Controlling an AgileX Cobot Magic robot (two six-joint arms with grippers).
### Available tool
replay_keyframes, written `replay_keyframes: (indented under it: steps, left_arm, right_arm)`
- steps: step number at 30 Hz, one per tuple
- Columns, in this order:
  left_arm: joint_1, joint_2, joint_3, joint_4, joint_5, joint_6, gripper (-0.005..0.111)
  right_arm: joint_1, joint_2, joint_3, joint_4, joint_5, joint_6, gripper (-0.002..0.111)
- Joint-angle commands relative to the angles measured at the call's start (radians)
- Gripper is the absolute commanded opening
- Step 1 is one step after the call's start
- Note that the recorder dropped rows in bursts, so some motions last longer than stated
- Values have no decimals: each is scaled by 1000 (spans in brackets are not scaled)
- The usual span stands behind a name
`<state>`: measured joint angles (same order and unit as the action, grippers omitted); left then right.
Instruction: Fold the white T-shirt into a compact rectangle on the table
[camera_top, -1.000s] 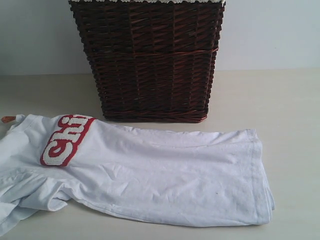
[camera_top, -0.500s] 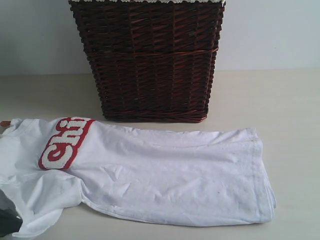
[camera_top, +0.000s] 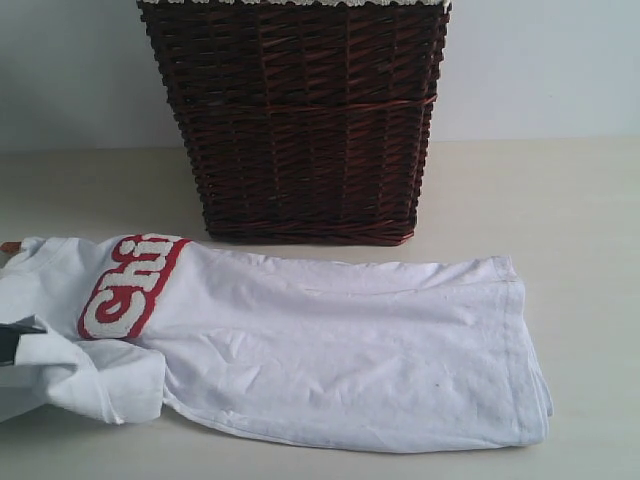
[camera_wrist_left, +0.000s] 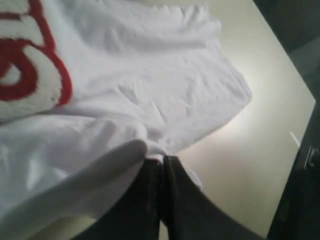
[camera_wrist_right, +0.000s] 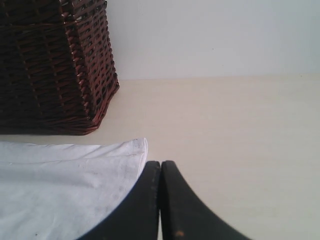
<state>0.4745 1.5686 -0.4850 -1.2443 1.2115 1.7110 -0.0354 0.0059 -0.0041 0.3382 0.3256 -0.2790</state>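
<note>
Left end effector: black fingers were pressed together, pinching a fold of the large soft white cotton T-shirt.
Right end effector: black fingers were closed, tips touching.

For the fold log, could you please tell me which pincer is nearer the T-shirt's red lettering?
Left. The left pincer grips the white T-shirt close beside the red lettering; the right pincer sits shut by the hem corner, at the shirt's far end.

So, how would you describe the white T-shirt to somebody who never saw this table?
Find the dark wicker basket at the back of the table. The white T-shirt lies just in front of it. Only it is soft cloth, with red-outlined white letters near its left end.
</note>
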Motion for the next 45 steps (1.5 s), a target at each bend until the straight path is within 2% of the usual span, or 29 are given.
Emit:
replay_keyframes:
  steps: [1,7,13,19,27,31,34,35,38,41,45]
  left_arm:
    - [25,2,-15,-88,-30,-86,0]
    - [25,2,-15,-166,-134,-86,0]
    - [23,31,-29,-340,-217,-70,0]
    - [23,139,-103,-316,-227,-24,0]
    - [23,211,-182,-314,-228,200,2]
    - [6,241,-184,-321,-238,299,22]
    - [-31,256,-184,-316,-264,358,49]
    - [-50,259,-184,-320,-276,366,61]
    - [-83,259,-184,-342,-283,381,75]
    - [-100,259,-201,-350,-283,381,69]
    - [-103,250,-234,-350,-281,379,53]
  right_arm:
    - [1,-6,4,1,-6,-6,0]
    - [1,-6,4,3,-6,-6,0]
    - [1,-6,4,3,-6,-6,0]
    - [1,-6,4,3,-6,-6,0]
    - [1,-6,4,3,-6,-6,0]
    - [1,-6,4,3,-6,-6,0]
    - [1,-6,4,3,-6,-6,0]
    - [1,-6,4,3,-6,-6,0]
    - [1,-6,4,3,-6,-6,0]
    - [1,-6,4,3,-6,-6,0]
    - [1,-6,4,3,-6,-6,0]
